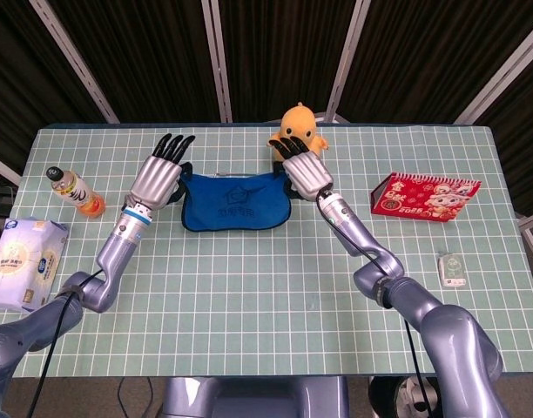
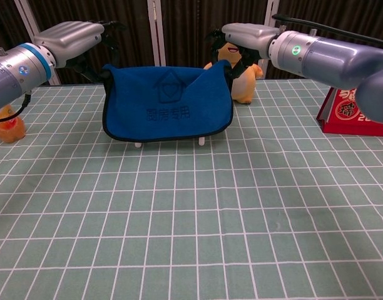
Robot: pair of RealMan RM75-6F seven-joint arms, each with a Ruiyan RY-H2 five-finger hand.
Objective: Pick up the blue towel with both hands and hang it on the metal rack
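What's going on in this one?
The robot is hanging the blue towel over the metal rack, of which only the feet show below the towel's hem. The left hand and right hand are at the towel's top corners; whether they grip it cannot be told. The towel hangs flat, facing the chest camera. An orange duck toy stands behind it, and a red calendar lies off to the side.

Both arms are clad in smooth blue-grey metallic shells, built of rounded segments. Each hand is given a silver ribbed back and black fingers: the left hand (image 1: pixel 158 177), the right hand (image 1: pixel 303 170). A blue ring is seen around the left wrist (image 1: pixel 135 211), with a white cuff beside it. A green light is shown on the right forearm (image 2: pixel 295 50). A black cable (image 1: pixel 42 333) is run along the left arm, toward 7 o'clock.
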